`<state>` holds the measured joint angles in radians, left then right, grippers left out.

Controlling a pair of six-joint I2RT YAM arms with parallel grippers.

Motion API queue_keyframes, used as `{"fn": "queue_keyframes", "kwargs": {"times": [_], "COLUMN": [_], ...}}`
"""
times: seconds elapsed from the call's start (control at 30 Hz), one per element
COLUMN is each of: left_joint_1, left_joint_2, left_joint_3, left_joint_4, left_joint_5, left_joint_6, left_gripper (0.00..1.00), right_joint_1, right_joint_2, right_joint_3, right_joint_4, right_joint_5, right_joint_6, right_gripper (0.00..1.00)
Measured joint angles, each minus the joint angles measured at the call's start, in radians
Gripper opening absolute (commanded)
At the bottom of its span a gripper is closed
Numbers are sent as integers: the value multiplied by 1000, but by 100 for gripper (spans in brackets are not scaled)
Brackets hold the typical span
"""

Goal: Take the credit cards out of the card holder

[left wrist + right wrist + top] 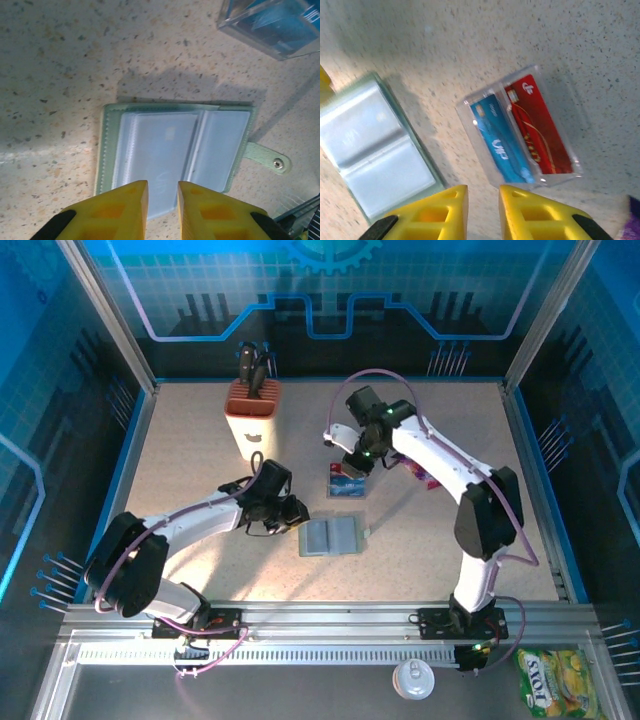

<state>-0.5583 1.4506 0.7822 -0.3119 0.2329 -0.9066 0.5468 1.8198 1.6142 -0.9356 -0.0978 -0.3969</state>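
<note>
Right wrist view: two credit cards [500,142], one blue and one red, already out, side by side in one clear box [466,107] on bench [570,40], just beside one card holder [375,145] lying open. Pockets [150,150] pale; cannot tell whether any card remains. Left tool [162,187] and right tool [483,192] slightly parted, grasping nothing.

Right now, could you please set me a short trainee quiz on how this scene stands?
1. True or false: the card holder lies folded shut.
2. Where are the two credit cards? A: in the holder's pockets. B: in a clear box lying beside it. C: stacked on top of it.
3. Which claw hangs above the cards?
Key: 1 false, it lies open and flat. 2 B. 3 the right claw.
</note>
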Motion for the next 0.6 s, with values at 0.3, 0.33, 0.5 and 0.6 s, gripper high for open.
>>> {"fn": "queue_keyframes", "kwargs": {"times": [0.3,0.33,0.5,0.6], "left_joint_1": [-26,-30,-40,-47], "left_joint_2": [-62,-70,-85,-85], "left_joint_3": [-72,-83,-118,-131], "left_joint_4": [18,22,30,36], "left_joint_5": [0,-1,-1,-1], "left_joint_6": [-13,-18,-37,-38], "left_gripper": [20,17,14,12], "right_joint_1": [72,82,114,129], "right_joint_2": [-180,-211,-333,-344], "right_joint_3": [-388,-437,-639,-702], "right_joint_4": [285,324,535,628], "right_joint_5": [-49,-56,-115,-136], "right_joint_6": [418,466,696,801], "right_gripper": [22,22,21,19]}}
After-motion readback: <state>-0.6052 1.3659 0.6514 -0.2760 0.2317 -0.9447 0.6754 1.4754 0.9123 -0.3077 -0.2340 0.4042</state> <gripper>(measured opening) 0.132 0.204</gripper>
